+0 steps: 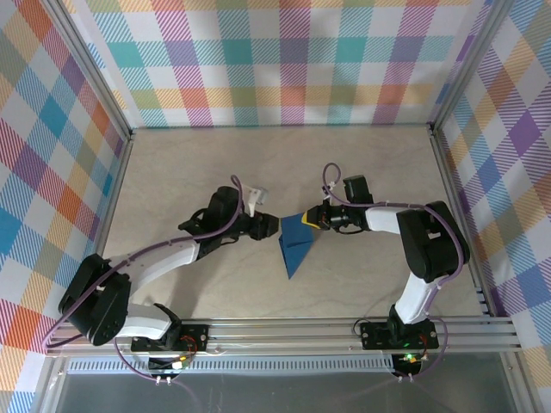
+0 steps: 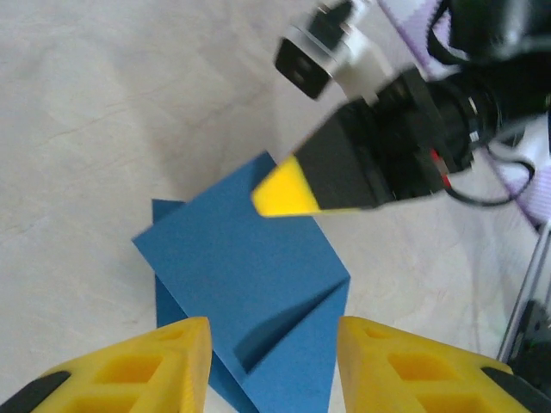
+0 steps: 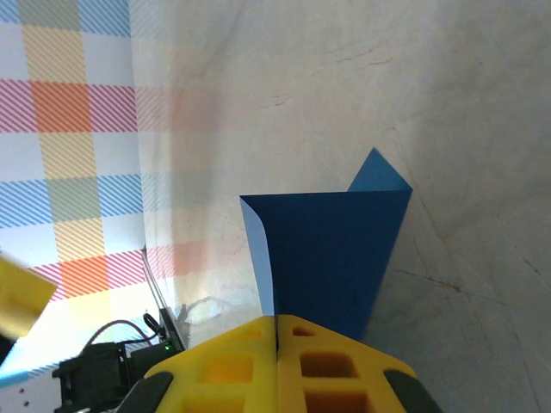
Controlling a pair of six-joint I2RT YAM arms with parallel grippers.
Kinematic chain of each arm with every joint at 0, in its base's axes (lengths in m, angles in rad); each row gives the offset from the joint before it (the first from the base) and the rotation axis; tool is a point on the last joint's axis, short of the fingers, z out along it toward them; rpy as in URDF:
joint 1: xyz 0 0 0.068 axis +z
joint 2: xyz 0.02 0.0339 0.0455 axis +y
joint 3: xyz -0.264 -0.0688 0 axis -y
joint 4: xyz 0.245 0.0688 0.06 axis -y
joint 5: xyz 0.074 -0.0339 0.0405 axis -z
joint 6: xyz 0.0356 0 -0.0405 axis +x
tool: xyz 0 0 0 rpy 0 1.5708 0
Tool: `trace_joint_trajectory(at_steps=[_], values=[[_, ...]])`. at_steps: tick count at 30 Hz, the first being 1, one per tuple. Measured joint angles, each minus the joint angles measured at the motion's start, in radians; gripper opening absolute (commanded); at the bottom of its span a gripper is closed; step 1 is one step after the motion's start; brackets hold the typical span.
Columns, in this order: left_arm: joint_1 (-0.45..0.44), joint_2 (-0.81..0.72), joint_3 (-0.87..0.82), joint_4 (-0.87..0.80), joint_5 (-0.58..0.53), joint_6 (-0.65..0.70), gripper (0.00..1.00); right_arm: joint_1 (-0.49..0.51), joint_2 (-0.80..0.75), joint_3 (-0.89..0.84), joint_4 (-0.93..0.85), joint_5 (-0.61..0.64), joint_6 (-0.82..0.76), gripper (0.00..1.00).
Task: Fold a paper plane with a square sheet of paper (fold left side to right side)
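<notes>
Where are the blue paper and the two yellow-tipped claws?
blue paper (image 1: pixel 297 245), top view, its flat middle.
left gripper (image 2: pixel 271 331), left wrist view, midway between its open fingertips.
right gripper (image 3: pixel 277 331), right wrist view, seam between its shut fingertips.

We see two arms w/ black joints & white link shells: left arm, right arm. Purple-grey cables run along each. Left gripper & right gripper have black bodies & yellow fingers w/ moulded recesses. Bases are black; a green LED glows at the right one.
</notes>
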Motion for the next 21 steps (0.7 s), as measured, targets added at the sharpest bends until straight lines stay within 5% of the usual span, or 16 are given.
trace_joint_trajectory(at_steps=[10,21], values=[[-0.33,0.093,0.134,-0.226,-0.312,0.078,0.46,0.0,-0.002,0.055,-0.126,0.056,0.061,0.03],[-0.468,0.365,0.344,-0.401,-0.521,0.084,0.5,0.0,-0.002,0.069,-0.151,0.074,0.087,0.03]])
